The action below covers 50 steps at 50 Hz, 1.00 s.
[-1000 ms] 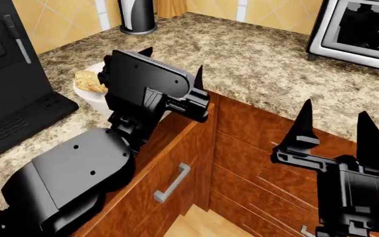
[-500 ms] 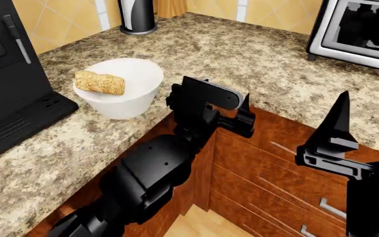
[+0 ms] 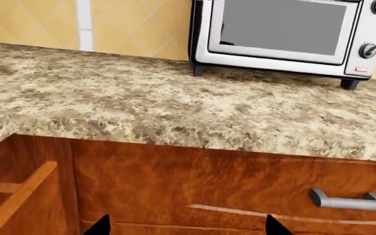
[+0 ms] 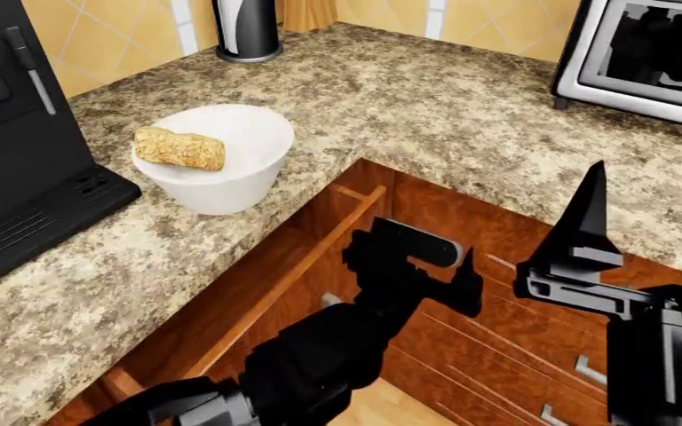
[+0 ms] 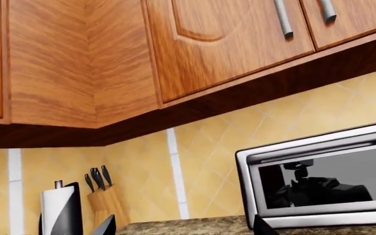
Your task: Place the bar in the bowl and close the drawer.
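I see the bar (image 4: 178,148) lying in the bowl (image 4: 241,182) on the worktop (image 4: 436,98). Drawer (image 4: 264,288) open below bowl. L claw (image 4: 418,266) empty by drawer front, spread wide; R claw (image 4: 649,240) wide, empty, w/ tips up.

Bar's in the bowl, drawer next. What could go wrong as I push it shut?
The left gripper hangs open below counter level beside the open drawer; pushing from there may jam it against the cabinet fronts. The bowl, with the bar lying in it, sits near the counter edge; a rising arm might knock it.
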### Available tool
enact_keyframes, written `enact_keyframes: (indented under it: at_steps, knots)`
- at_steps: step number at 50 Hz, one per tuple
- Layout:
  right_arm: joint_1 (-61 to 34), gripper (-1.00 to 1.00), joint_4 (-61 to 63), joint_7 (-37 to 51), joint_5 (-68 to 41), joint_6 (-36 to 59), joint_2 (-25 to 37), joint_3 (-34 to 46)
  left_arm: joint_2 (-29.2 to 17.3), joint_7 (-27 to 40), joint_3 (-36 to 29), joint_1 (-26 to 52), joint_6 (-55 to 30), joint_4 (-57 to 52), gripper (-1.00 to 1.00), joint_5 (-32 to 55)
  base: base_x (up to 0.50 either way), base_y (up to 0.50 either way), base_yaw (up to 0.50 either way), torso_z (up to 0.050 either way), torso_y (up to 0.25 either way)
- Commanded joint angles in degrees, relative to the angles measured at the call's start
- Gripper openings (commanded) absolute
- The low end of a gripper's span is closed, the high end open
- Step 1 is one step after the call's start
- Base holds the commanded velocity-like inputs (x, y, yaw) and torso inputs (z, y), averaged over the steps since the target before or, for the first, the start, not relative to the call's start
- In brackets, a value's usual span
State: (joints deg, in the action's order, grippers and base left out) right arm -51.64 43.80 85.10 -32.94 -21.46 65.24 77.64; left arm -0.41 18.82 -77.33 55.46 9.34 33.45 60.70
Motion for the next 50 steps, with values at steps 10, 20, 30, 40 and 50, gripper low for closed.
enact_keyframes:
  at_steps: [10, 20, 30, 40, 50]
  knots:
    - [0.21, 1.00, -1.68, -1.93, -1.11, 1.08, -2.22, -1.01, 0.41, 2.00, -11.23, -1.46, 8.10, 12.05, 1.00, 7.61, 0.00, 0.00, 0.00, 0.000, 0.000]
    - [1.08, 1.00, -0.46, -1.65, -0.48, 1.42, -1.54, -1.19, 0.41, -0.17, -11.09, -3.33, 9.63, 16.97, 1.00, 11.08, 0.00, 0.00, 0.00, 0.000, 0.000]
    - [0.93, 1.00, -2.08, -2.73, -1.28, 1.81, -3.14, -1.64, 0.41, -1.71, -11.48, -4.79, 9.92, 18.73, 1.00, 13.03, 0.00, 0.00, 0.00, 0.000, 0.000]
    - [1.13, 1.00, -2.42, -3.26, -1.38, 2.21, -3.77, -1.93, 0.41, -1.97, -11.39, -5.37, 9.92, 19.66, 1.00, 13.59, 0.00, 0.00, 0.00, 0.000, 0.000]
    - [1.36, 1.00, -2.58, -3.87, -1.52, 2.52, -4.23, -2.16, 0.41, -0.14, -11.33, -6.09, 9.91, 21.69, 1.00, 13.59, 0.00, 0.00, 0.00, 0.000, 0.000]
